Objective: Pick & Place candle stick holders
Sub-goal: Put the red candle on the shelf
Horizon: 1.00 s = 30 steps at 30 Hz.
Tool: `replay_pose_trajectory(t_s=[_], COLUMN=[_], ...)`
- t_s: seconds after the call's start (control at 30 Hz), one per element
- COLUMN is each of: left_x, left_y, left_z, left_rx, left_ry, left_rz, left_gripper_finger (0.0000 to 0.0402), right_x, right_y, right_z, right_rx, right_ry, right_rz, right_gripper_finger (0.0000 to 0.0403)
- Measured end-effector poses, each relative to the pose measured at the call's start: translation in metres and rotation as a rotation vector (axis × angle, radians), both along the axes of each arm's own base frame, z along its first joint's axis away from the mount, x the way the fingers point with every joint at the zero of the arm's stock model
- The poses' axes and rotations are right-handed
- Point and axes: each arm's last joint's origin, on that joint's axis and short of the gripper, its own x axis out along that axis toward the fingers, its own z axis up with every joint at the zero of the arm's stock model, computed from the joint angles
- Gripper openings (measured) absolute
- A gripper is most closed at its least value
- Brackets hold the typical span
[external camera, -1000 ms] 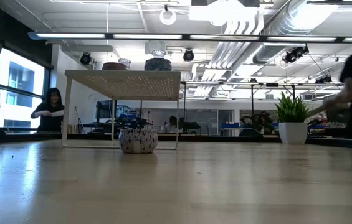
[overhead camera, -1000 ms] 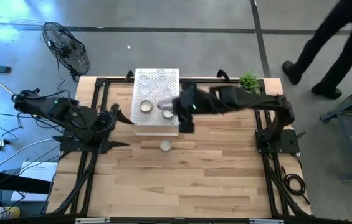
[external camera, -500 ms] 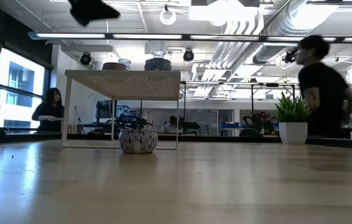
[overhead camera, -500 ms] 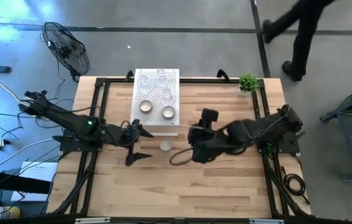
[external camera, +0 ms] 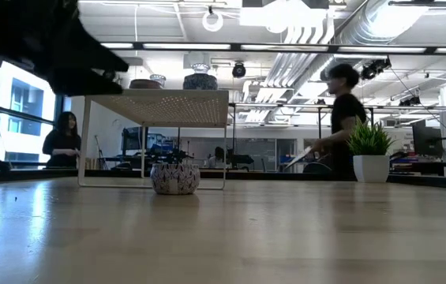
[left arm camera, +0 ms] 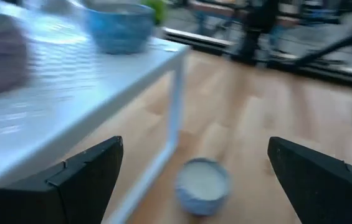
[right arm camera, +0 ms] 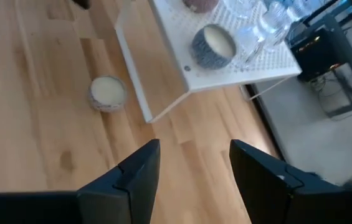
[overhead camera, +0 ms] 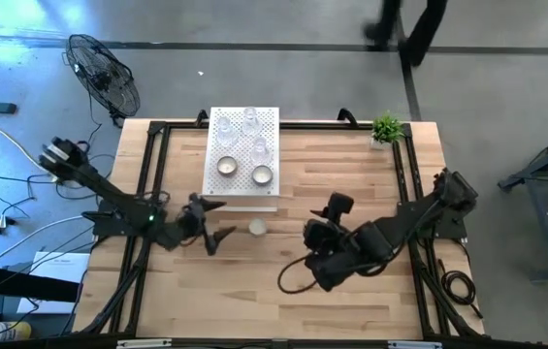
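Nearest the table's front edge, lower centre-right of the high view, right gripper hangs over bare planks, fingers parted, nothing between them; wide open wood around it on the table. Its own camera confirms the gap between both fingers.

Centre-left of the high view: left gripper, fingers spread wide, empty. It points at one round silvery holder with a white centre, standing alone on the wood just in front of the white perforated box. Gripper near it, apart from it. Left wrist view shows this holder blurred; surface detail hard to read.

On the box top, upper centre: two more silvery cups and a cluster of clear glass cups. Glass ones are faint against the white; exact count unclear.

Low view: left part is blocked by a dark arm, cut off at the frame edge.

Far right corner: small green potted plant at the table rim.

Beyond the table, top edge: a person, legs only, cut off.
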Motion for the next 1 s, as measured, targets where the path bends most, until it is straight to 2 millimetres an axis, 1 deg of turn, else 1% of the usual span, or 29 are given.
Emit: replay_pose_trajectory(t_s=[0.1, 0.2, 0.4, 0.6, 0.7, 0.83, 1.0], left_x=[-0.007, -0.005, 0.010, 0.029, 0.041, 0.062, 0.079], left_y=[-0.009, -0.018, -0.030, -0.043, -0.044, -0.040, -0.030], left_z=[-0.010, -0.019, -0.044, -0.068, -0.079, -0.090, -0.094], left_rx=[0.085, 0.109, 0.110, 0.162, 0.149, 0.135, 0.092], left_ry=[0.014, 0.021, 0.041, 0.068, 0.080, 0.122, 0.159], left_rz=[0.096, 0.096, 0.068, 0.121, 0.125, 0.107, 0.053], left_gripper_finger=[0.0393, 0.0393, 0.0393, 0.0393, 0.0393, 0.0393, 0.0393], right_x=[-0.003, -0.005, -0.009, -0.013, -0.015, -0.018, -0.022], right_y=[0.009, 0.018, 0.035, 0.047, 0.050, 0.054, 0.059], right_z=[-0.009, -0.017, -0.020, -0.019, -0.019, -0.019, -0.019], right_rx=[0.034, 0.075, 0.116, 0.126, 0.134, 0.150, 0.159], right_ry=[-0.028, -0.051, -0.110, -0.138, -0.137, -0.135, -0.139], right_rz=[-0.016, -0.007, 0.030, 0.067, 0.074, 0.084, 0.099], right_gripper_finger=[0.0188, 0.0188, 0.0188, 0.0188, 0.0188, 0.0188, 0.0188])
